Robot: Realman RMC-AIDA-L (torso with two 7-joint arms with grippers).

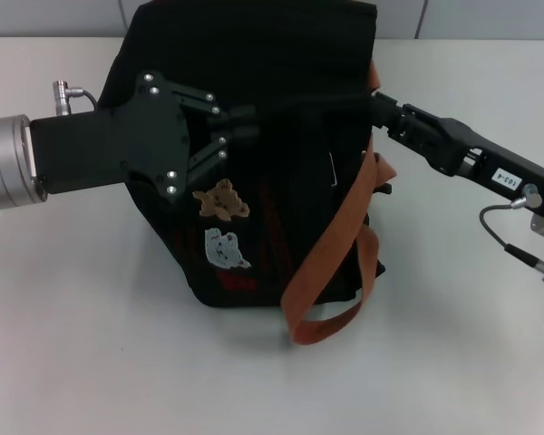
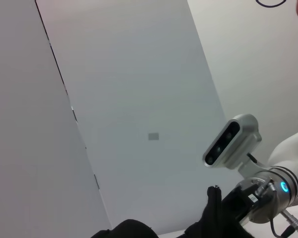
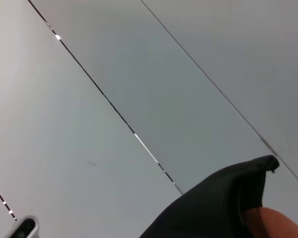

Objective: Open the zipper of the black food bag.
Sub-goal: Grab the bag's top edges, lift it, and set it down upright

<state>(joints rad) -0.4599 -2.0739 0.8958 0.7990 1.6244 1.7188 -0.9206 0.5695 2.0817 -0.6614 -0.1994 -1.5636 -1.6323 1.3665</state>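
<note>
1. The black food bag (image 1: 254, 118) stands in the middle of the white table (image 1: 72, 344). Its top is so dark that the zipper cannot be picked out in any view.
2. The left gripper (image 1: 240, 127) reaches in from the left, over the bag's top. Its black fingers (image 1: 219, 149) blend into the fabric, but they are nearly closed, pinching it.
3. The right gripper (image 1: 376, 107) comes in from the right to the bag's top edge. Its tip is lost against the black cloth, so I cannot tell how its jaws stand.
4. Only the head view shows the tan bear (image 1: 220, 201), the pale patch (image 1: 224, 246) and the orange-brown strap (image 1: 331, 263) hanging down the side.
5. The left wrist view shows mostly wall, with a dark piece of bag at its edge and the right arm.
6. The right wrist view shows a raised black corner of the bag and a bit of orange.
</note>
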